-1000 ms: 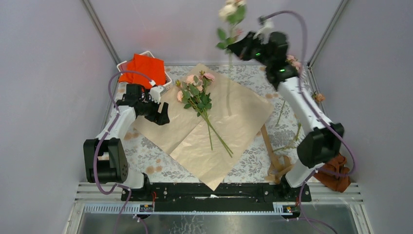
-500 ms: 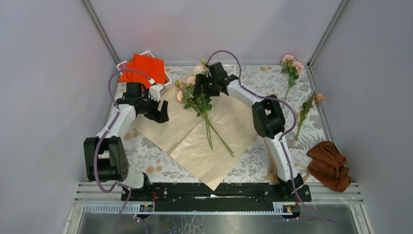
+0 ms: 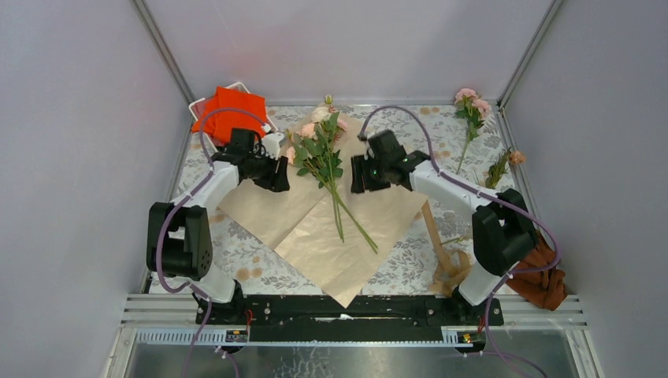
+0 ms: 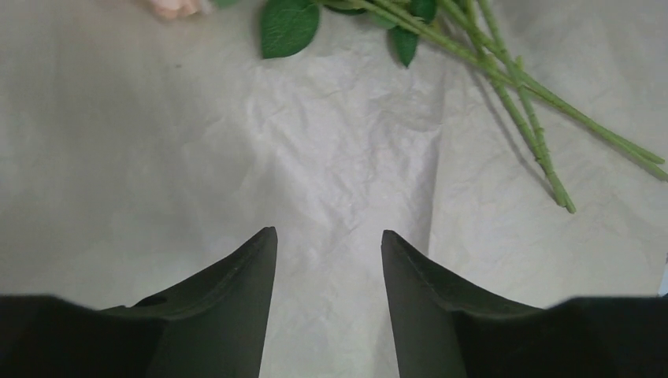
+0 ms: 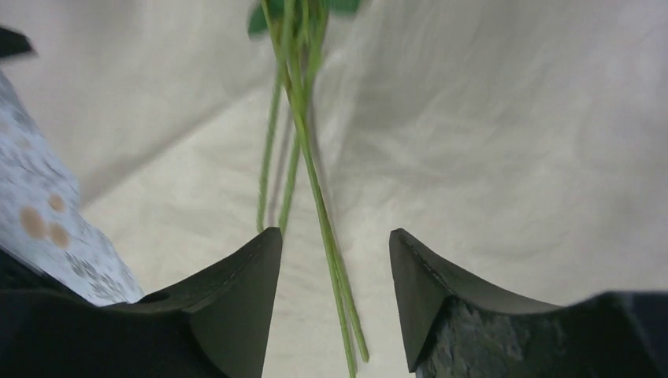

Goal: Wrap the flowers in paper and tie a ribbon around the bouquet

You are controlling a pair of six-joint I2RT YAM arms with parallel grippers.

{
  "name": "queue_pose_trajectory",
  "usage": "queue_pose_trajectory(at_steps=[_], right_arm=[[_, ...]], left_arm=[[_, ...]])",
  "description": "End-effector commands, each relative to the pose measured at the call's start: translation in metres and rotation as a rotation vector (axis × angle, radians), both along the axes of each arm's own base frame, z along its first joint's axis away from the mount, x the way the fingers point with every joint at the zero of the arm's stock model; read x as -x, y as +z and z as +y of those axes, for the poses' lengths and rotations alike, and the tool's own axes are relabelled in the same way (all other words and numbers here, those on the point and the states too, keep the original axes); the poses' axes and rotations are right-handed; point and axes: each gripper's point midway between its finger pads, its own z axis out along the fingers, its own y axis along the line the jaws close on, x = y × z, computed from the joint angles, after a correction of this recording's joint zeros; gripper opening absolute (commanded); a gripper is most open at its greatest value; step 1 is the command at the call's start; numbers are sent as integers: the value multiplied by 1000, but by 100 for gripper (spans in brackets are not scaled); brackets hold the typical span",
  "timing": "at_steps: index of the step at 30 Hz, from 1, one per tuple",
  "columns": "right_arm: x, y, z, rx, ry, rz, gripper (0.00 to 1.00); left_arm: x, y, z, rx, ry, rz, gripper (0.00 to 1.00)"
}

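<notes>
While both arms hang low over the paper (image 3: 378, 209), the flowers (image 3: 321, 153) lie across its middle, blooms toward the far edge and stems fanning toward the near corner. The left gripper (image 4: 328, 232) sits just left of the blooms, jaws parted, nothing between them, only crumpled sheet below. The right gripper (image 5: 335, 232) sits just right of the bunch, jaws parted; thin stems show past the gap but lie on the paper, not pinched. The right wrist view is blurred; the blooms are cut off at the top of both wrist views. The ribbon (image 3: 436, 236) lies beside the paper's right edge, its near end hidden behind the right arm. The rust-brown cloth (image 3: 547, 287) is partly covered by that arm's elbow.
</notes>
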Motion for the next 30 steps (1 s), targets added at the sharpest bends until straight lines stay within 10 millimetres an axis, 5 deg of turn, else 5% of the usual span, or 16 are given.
queue_pose_trajectory(at_steps=[1,6,11,20,30], right_arm=[[48,-56,10,31,78,109,57],[60,-88,23,43,93,171,42],[66,-99,48,-62,101,231,36],[40,-90,69,-171,-64,185,3],[29,-79,87,-300,-142,147,2]], left_arm=[[0,3,-31,54,-19,-27,54],[14,-34,-52,2,-15,59,31],[21,-53,-67,-20,-46,90,28],[29,-71,-85,-30,-87,116,24],[46,-91,-94,-10,-128,196,18]])
